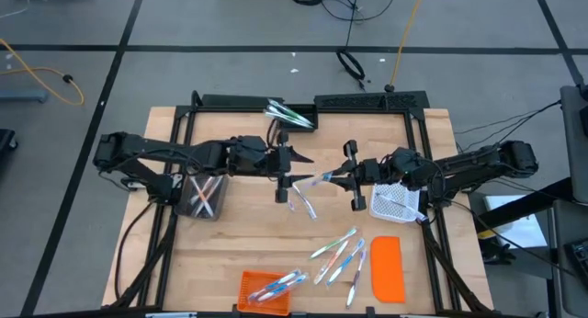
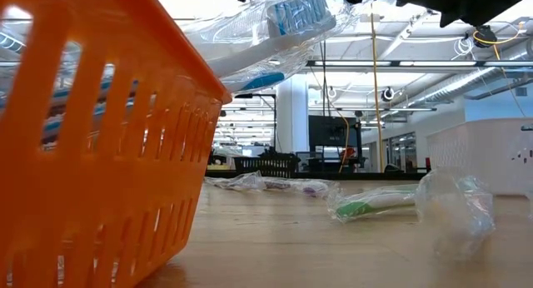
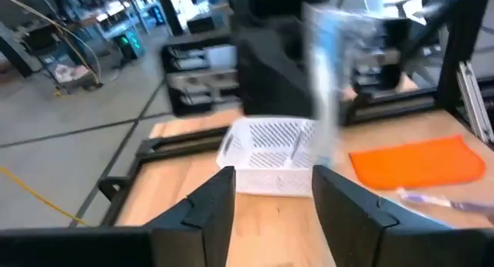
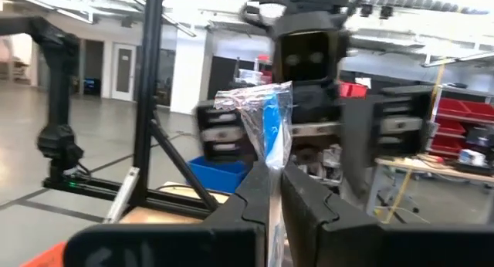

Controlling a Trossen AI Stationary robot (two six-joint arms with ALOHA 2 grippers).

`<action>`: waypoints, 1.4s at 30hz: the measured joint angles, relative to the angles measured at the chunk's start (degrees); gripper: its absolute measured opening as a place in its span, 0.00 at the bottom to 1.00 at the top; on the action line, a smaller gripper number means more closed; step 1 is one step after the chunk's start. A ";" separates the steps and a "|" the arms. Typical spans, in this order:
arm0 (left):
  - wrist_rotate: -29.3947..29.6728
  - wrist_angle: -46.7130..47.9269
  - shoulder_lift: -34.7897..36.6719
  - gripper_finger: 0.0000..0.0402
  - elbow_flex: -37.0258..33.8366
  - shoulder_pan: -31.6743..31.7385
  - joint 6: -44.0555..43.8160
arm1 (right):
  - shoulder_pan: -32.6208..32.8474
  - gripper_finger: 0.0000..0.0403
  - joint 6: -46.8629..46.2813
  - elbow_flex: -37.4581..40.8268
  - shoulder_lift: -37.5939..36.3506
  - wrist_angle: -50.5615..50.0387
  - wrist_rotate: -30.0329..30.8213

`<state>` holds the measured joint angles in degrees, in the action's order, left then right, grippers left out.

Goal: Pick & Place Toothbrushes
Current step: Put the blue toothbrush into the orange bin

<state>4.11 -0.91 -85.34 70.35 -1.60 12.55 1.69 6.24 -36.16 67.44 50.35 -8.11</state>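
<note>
Orange basket (image 1: 265, 291) holds wrapped toothbrushes (image 1: 278, 283); right pincer (image 4: 275, 191) pinches one mid-tabletop; left pincer (image 3: 272, 201) open.

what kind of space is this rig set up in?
Probably an open robotics lab or workshop: a wooden table in a black frame stands on a grey floor with trailing cables, and the low view shows exposed ceiling trusses above other workstations.

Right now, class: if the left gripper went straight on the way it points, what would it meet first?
Probably the wrapped toothbrush held by the right gripper facing the left gripper; the white mesh basket lies beyond. Depth is unclear.
</note>
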 joint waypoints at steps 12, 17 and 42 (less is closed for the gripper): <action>2.59 12.97 4.48 0.45 -0.18 -0.27 -2.10 | 8.05 0.02 -0.82 0.00 1.03 2.40 0.43; 2.59 12.57 4.80 0.45 -0.07 -0.27 -2.40 | 12.32 0.02 -1.27 0.00 6.33 9.61 0.36; 4.97 13.21 4.68 0.45 -0.09 -0.29 -2.29 | 25.79 0.02 -8.39 -16.33 35.84 24.49 2.08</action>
<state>9.08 12.29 -80.66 70.26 -1.89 10.26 27.49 -2.14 -52.49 103.27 74.84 -6.03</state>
